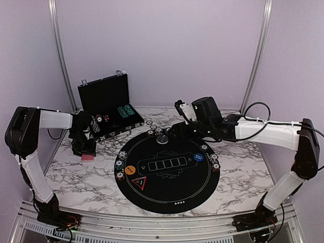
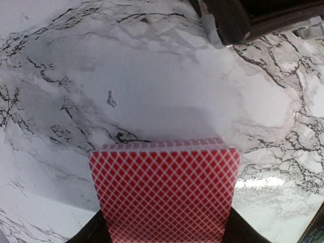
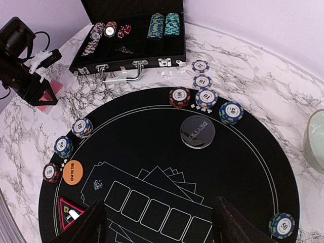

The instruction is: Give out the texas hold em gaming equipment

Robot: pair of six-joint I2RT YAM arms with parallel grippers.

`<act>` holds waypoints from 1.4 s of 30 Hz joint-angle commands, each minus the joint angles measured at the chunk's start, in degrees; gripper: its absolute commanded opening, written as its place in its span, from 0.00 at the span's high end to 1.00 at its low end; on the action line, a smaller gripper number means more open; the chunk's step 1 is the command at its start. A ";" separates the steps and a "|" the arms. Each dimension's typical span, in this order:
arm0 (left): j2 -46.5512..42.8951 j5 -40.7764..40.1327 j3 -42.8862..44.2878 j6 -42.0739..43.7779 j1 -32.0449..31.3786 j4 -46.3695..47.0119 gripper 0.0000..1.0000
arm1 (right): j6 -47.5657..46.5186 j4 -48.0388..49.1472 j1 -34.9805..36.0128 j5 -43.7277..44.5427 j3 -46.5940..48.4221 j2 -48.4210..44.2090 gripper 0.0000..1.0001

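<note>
Deck of red-backed cards [image 2: 164,195]: flat on marble table [image 2: 152,76], between left gripper [image 2: 164,234] fingers | jaws narrow at deck sides, contact not confirmable | right gripper [image 3: 159,223]: wide, empty, over black mat [image 3: 152,147] | risk: if you lift on a partial pinch, lower cards may slide out.

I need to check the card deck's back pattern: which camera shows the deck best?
Left wrist: the card deck fills the lower frame, its red diamond back and stacked edges sharp. Top external shows only a small red patch under the left end effector; right wrist shows a pinkish corner beside it.
</note>
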 commanded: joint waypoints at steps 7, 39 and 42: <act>-1.94 0.38 -3.55 -0.21 -0.94 -3.03 0.46 | 1.07 1.50 -0.40 -2.61 0.85 -0.39 0.31; -14.76 0.19 5.29 -2.78 -22.91 -18.14 0.48 | 13.57 8.34 -3.51 -20.75 3.19 4.89 0.31; -14.00 0.67 8.22 -1.92 -25.98 -19.59 0.47 | 14.58 8.59 -3.89 -23.17 3.40 5.48 0.31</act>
